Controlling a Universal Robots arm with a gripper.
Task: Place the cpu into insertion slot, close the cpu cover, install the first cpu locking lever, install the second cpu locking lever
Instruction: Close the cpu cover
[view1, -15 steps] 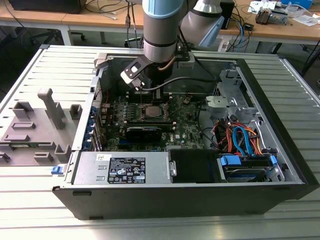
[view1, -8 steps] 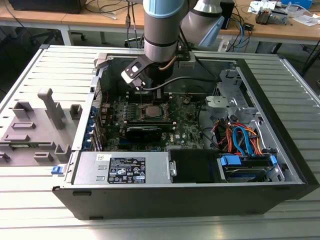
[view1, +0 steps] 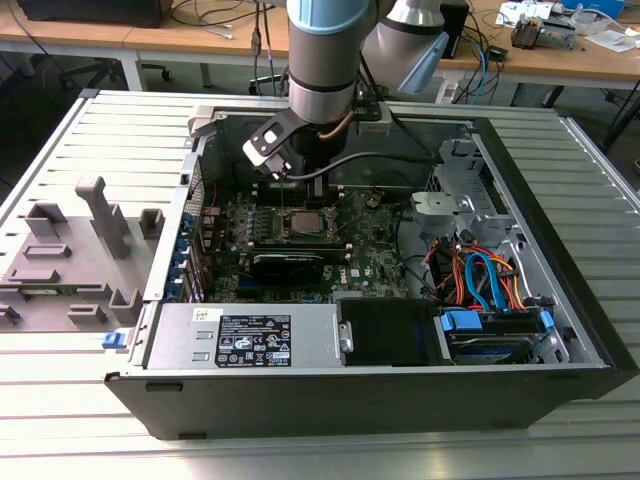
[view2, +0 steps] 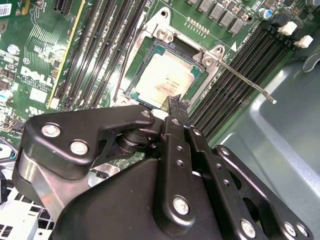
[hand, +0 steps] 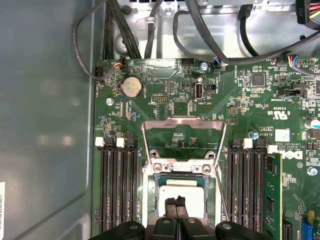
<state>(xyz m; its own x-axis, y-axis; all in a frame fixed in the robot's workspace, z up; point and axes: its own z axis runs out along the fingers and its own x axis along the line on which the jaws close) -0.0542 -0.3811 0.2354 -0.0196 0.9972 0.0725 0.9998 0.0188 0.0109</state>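
In the exterior view, the arm (view1: 325, 60) reaches down into the open computer case (view1: 560, 330). The gripper (view1: 299, 198) hangs over the motherboard (view1: 370, 255), just above the cpu (view1: 300, 223). In the second wrist view, the fingertips (view2: 176, 103) are pressed together with nothing seen between them, at the edge of the cpu (view2: 162, 80), which lies flat in its socket. A lever (view2: 247, 82) sticks out free beside it. In the first wrist view, the cpu cover (hand: 182, 122) is swung open and back from the cpu (hand: 192, 192).
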